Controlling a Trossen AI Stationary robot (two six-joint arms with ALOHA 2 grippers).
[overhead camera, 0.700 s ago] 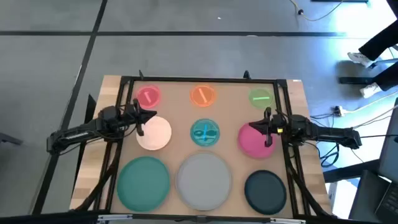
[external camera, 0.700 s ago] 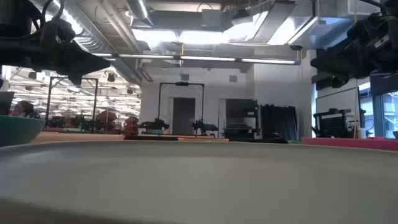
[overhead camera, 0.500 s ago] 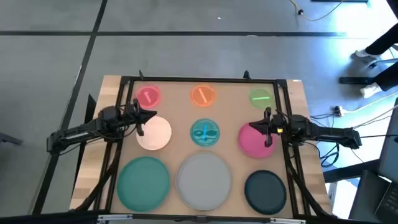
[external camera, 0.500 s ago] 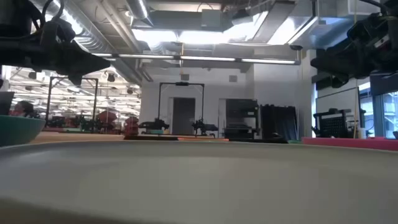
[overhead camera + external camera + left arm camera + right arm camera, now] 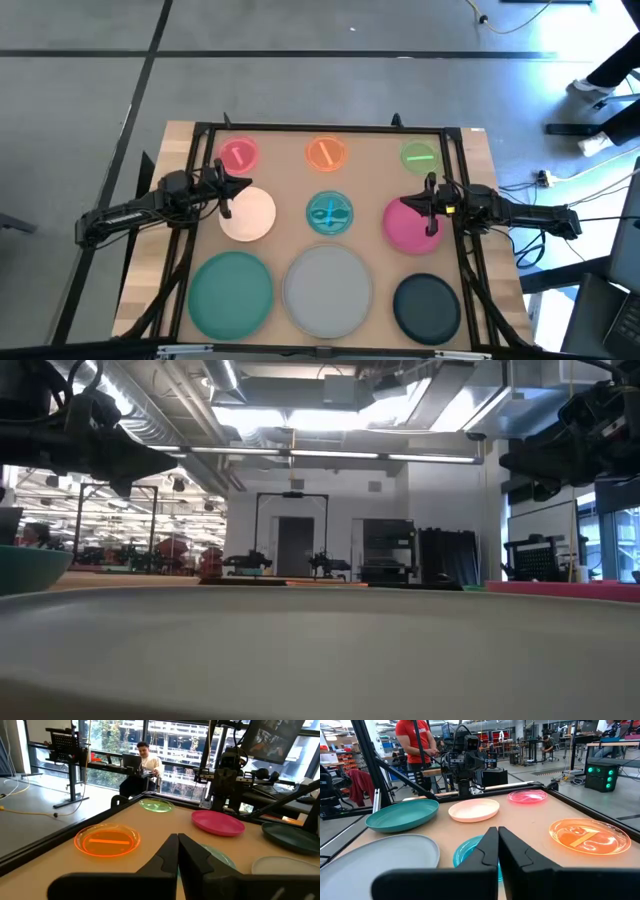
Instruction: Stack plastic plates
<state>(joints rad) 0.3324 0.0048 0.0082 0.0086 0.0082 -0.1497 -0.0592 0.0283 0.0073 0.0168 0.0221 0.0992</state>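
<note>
Nine plates lie flat on the table in three rows. The far row holds the small pink, orange and green plates. In the middle row are the pale pink, clear blue and magenta plates. Nearest are the large teal, grey and black plates. My left gripper is shut and hovers over the pale pink plate's far edge, pointing right. My right gripper, also shut, hovers over the magenta plate's far left edge, pointing left. Each wrist view shows shut fingers, the left gripper and the right gripper.
A dark frame borders the table's far side and runs along both sides. Bare tabletop shows between the plates. The grey plate fills the low view's foreground. People stand and sit in the room beyond the table, away from the arms.
</note>
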